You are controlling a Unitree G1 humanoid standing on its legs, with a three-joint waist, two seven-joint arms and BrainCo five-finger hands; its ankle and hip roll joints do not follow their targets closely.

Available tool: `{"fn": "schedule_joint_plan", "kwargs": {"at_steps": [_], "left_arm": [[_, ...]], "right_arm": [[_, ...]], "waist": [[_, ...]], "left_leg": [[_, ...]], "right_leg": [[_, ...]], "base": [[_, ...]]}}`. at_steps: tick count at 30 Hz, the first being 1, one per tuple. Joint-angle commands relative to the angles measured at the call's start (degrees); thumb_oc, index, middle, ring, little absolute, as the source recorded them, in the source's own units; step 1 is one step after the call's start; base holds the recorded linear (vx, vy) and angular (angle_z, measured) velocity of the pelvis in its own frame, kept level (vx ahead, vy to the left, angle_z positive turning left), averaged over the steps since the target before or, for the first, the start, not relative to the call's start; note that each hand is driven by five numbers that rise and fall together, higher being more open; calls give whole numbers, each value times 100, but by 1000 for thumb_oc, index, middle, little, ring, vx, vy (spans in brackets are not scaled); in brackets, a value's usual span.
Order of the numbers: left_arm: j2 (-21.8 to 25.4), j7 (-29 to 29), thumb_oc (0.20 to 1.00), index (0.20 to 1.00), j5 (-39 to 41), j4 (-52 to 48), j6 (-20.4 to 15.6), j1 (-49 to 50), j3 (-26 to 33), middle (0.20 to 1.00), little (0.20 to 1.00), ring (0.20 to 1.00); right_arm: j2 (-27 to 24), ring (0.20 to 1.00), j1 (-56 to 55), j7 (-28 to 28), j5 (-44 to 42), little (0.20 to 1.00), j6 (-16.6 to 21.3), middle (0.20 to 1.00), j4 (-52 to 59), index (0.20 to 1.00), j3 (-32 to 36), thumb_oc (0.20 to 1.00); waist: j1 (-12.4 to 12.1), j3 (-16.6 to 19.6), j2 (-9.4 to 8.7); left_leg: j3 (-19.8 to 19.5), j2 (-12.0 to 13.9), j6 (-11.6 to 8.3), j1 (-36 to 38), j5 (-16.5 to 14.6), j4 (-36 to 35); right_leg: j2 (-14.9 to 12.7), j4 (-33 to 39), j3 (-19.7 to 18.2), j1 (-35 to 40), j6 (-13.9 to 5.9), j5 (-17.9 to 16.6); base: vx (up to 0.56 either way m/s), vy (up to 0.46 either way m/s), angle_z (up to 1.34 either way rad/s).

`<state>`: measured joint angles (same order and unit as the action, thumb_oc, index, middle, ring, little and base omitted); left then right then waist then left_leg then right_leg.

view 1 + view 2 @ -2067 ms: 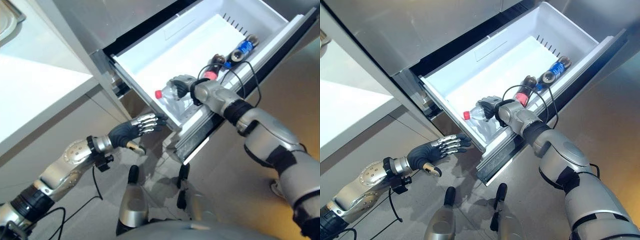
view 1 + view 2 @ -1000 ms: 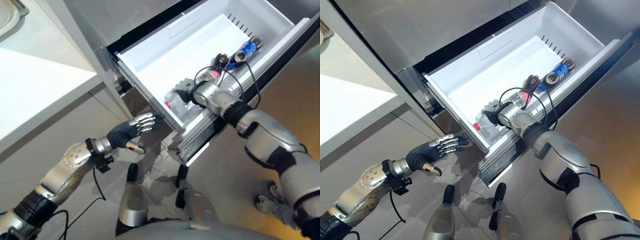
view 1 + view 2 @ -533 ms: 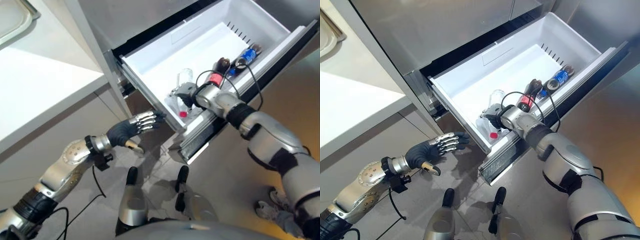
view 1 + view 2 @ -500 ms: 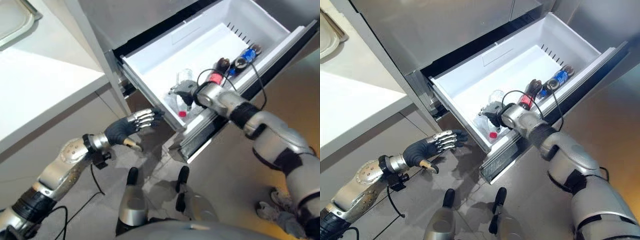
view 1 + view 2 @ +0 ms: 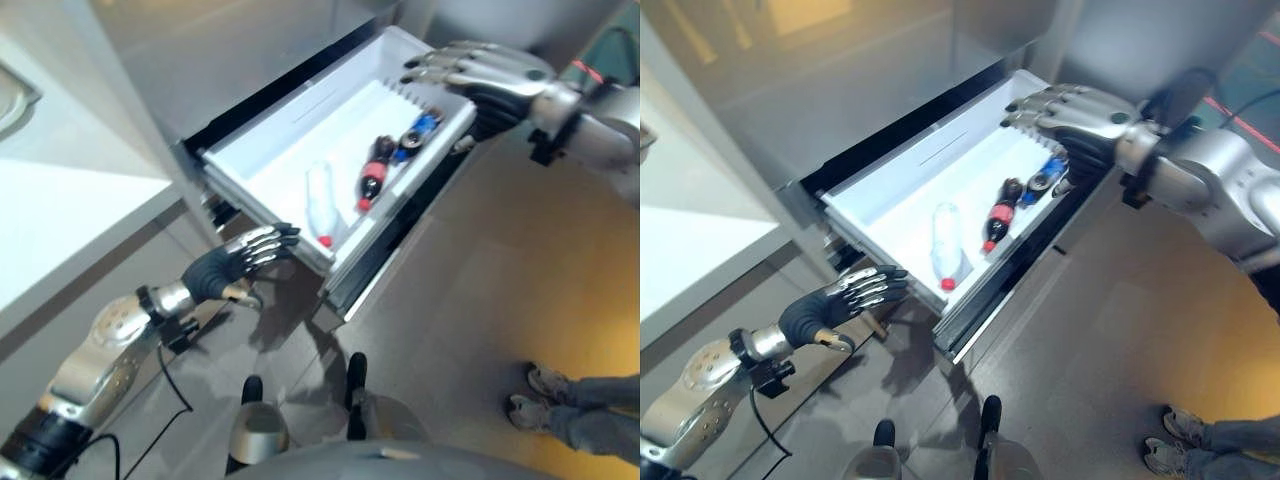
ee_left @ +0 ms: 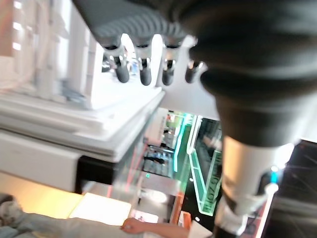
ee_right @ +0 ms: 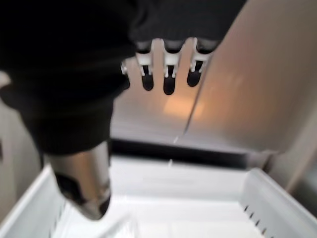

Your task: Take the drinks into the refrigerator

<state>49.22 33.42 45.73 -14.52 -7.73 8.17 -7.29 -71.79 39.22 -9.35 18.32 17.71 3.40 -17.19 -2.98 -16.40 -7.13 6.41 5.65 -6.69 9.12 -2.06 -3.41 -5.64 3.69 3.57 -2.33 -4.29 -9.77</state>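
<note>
Looking down in the left eye view: the white freezer drawer is standing pulled out of the refrigerator, with three drinks lying inside — a clear bottle with a red cap, a dark cola bottle with a red label and a blue-labelled bottle. The right hand is hovering over the drawer's far end, fingers straight and spread, holding nothing. The left hand is hanging just beside the drawer's near corner, fingers extended and empty. A person's shoes are showing on the floor at lower right.

Right eye view is showing the same layout: clear bottle nearest the front rim, cola bottle beside it, right hand above the blue-labelled one.

Left wrist view: fingers are pointing straight at the drawer's white rim — not touching.

Right wrist view: fingers are hanging straight over the drawer interior, thumb apart.
</note>
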Motion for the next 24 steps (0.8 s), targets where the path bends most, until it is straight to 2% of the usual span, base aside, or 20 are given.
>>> {"fn": "schedule_joint_plan", "kwargs": {"at_steps": [1,2,3,4,6,7,10,11,13,14,15,16,22,24], "left_arm": [[-258,112,1000,1000,-47,-236,-327,398,284,1000,1000,1000],[-381,121,1000,1000,-73,-201,-328,475,370,1000,1000,1000],[-565,137,1000,1000,-151,-173,-332,626,522,1000,1000,1000],[-540,142,1000,1000,-157,-186,-328,624,498,1000,1000,1000],[-707,176,1000,1000,-204,-167,-305,706,522,1000,1000,1000],[-859,200,1000,1000,-222,-150,-342,814,649,1000,1000,1000],[-899,229,1000,1000,-255,-110,-335,836,658,1000,1000,1000],[-980,249,1000,1000,-293,-109,-353,866,656,1000,1000,1000],[-992,246,1000,1000,-294,-95,-359,851,618,1000,1000,1000],[-997,290,1000,1000,-318,-95,-347,821,574,1000,1000,1000],[-997,289,1000,1000,-319,-93,-348,834,587,1000,1000,1000],[-997,305,1000,1000,-305,-104,-388,793,531,1000,1000,1000],[-1001,312,1000,1000,-273,-124,-463,720,456,1000,1000,1000],[-1032,266,1000,1000,-230,-135,-546,537,300,1000,1000,1000]], "right_arm": [[-202,1000,-1033,238,-131,1000,186,1000,29,1000,979,1000],[-131,1000,-1356,252,-87,1000,193,1000,27,1000,1264,1000],[137,1000,-2313,286,26,1000,215,1000,129,1000,2058,1000],[161,1000,-2488,271,32,1000,215,1000,202,1000,2218,1000],[538,1000,-3297,294,168,1000,221,1000,214,1000,2822,1000],[851,1000,-3809,336,262,1000,208,1000,68,1000,3088,1000],[1177,1000,-4301,275,391,1000,186,1000,-43,1000,3217,1000],[1549,1000,-4587,187,379,1000,185,1000,-172,1000,3140,1000],[1684,871,-4698,117,368,871,141,871,-408,871,2968,871],[1772,442,-4650,-131,347,442,106,442,-769,442,2540,442],[1768,366,-4601,-125,344,366,116,366,-810,366,2492,366],[1906,200,-4476,-296,205,200,78,200,-1228,200,2001,200],[2131,200,-3942,-509,145,200,49,200,-1926,200,936,200],[2391,200,-3352,-511,216,200,39,200,-2462,200,65,200]], "waist": [[34,324,200],[108,348,227],[181,403,250],[142,409,240],[123,447,270],[220,477,304],[206,527,334],[235,569,371],[230,584,385],[206,627,408],[214,628,402],[195,649,434],[150,683,479],[68,706,500]], "left_leg": [[-195,-452,768,-372,-191,70],[-161,-455,779,-339,-206,54],[-114,-460,802,-267,-236,20],[-112,-459,803,-262,-239,17],[-56,-462,821,-213,-266,6],[-24,-476,831,-167,-291,-1],[11,-477,835,-113,-315,-12],[41,-479,834,-64,-327,-16],[56,-481,832,-44,-327,-17],[72,-476,826,-1,-333,-28],[77,-475,825,7,-334,-32],[94,-478,815,45,-325,-49],[76,-468,782,88,-292,-94],[16,-459,754,83,-252,-107]], "right_leg": [[129,-802,-39,-12,-242,697],[127,-799,-63,-9,-250,697],[137,-802,-126,-1,-266,701],[139,-804,-127,1,-267,704],[132,-811,-178,17,-283,711],[132,-808,-226,32,-294,710],[125,-790,-276,67,-300,713],[125,-778,-304,96,-301,723],[127,-774,-318,109,-302,722],[124,-753,-351,151,-298,729],[126,-749,-356,156,-298,729],[127,-731,-358,183,-290,722],[114,-656,-341,280,-278,715],[92,-618,-286,339,-262,711]], "base": [[46,26,-16],[67,41,-22],[66,41,-21],[66,40,-23],[48,35,-21],[48,33,-21],[51,16,-8],[43,12,-8],[18,3,-6],[7,-2,-5],[2,-13,-9],[0,-7,-6],[-4,-8,-2],[-11,-19,0]]}}
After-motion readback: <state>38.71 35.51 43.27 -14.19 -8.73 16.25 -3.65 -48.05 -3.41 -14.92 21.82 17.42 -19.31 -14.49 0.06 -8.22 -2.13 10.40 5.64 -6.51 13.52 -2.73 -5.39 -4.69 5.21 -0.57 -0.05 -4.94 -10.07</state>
